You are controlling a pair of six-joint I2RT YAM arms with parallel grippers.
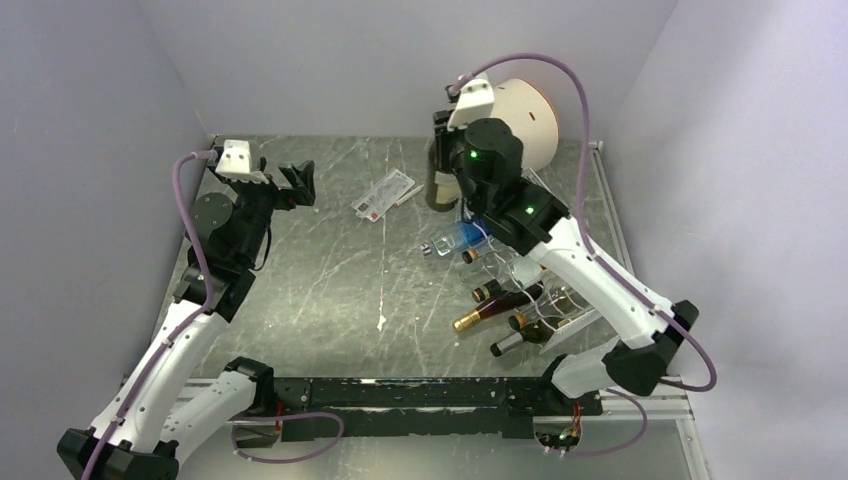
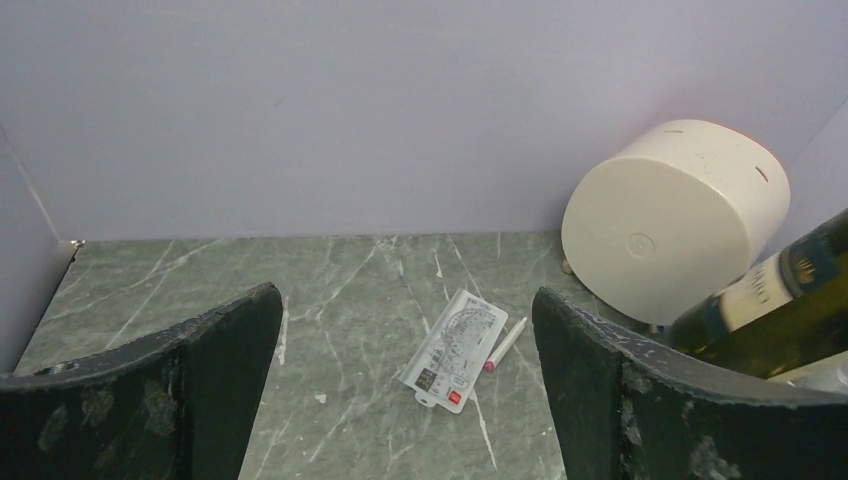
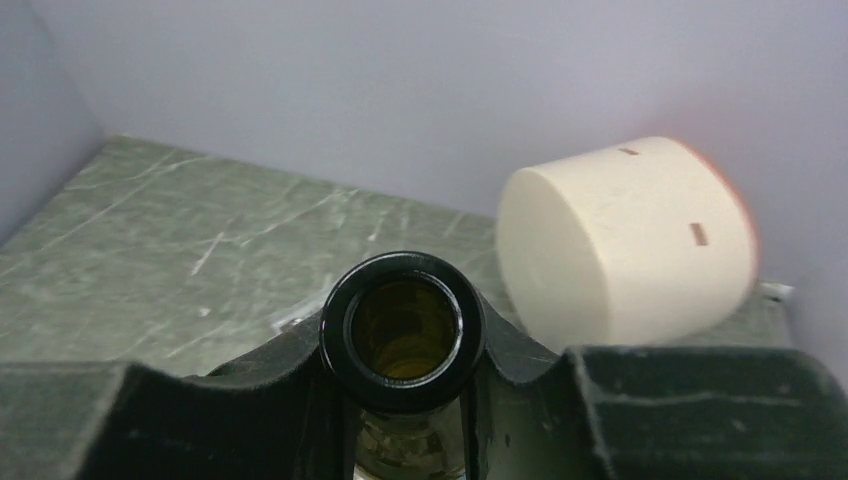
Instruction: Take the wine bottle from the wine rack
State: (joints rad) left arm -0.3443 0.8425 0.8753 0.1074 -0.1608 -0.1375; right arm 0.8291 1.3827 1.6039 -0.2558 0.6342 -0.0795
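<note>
Right gripper [image 3: 405, 400] clamped on the wine bottle [image 3: 404, 330] neck, beside the wine rack [image 1: 540, 300].
I fear smooth glass slipping, or its base knocking the cream drum [image 1: 525, 125]; left gripper [image 1: 300, 183] idle, jaws apart.

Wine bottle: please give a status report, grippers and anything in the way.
Right gripper shut on wine bottle neck. Left gripper open, empty. Bottle left of wine rack, apparently off it. Cream cylinder close behind; card further left.

The fingers [image 3: 650, 410] clamp the neck of the wine bottle [image 3: 403, 330], a cream cylinder [image 3: 620, 240] lying behind.
</note>
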